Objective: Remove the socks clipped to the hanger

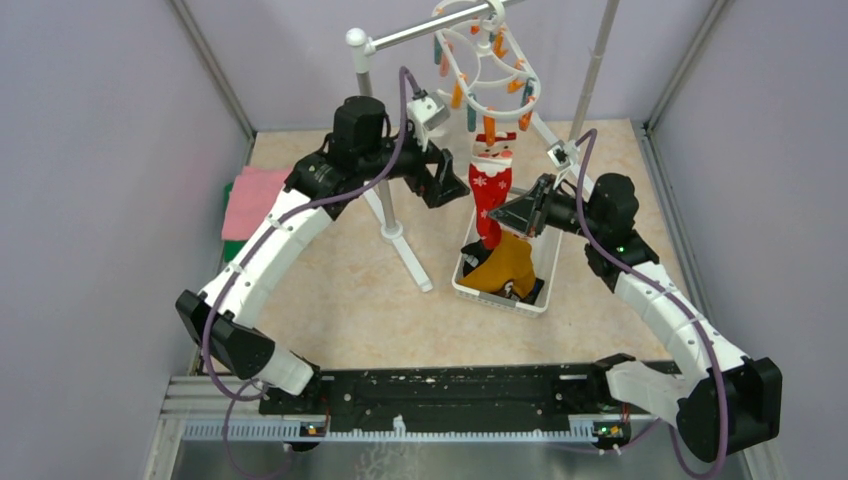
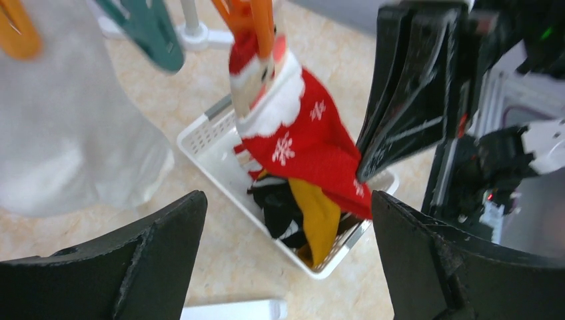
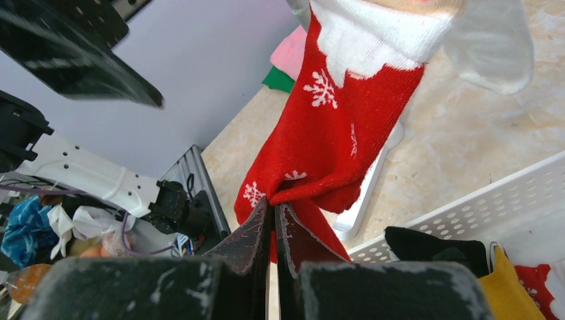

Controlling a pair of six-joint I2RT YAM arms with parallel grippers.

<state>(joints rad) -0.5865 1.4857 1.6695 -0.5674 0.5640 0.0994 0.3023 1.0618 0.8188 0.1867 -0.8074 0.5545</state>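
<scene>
Red snowflake sock (image 3: 333, 133) mid-removal | right gripper (image 3: 273, 207) pinches it, left gripper (image 2: 286, 200) spread | next you should squeeze open orange clip (image 2: 263, 20)

Hanger (image 1: 488, 62) over sock (image 1: 490, 195), basket (image 1: 495, 302) below

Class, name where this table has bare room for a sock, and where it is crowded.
Free: the table patch between the pole rack's foot, the white basket and the arm bases. Crowded: the basket itself, and around the red sock, flanked by the left tool and the right tool.
</scene>
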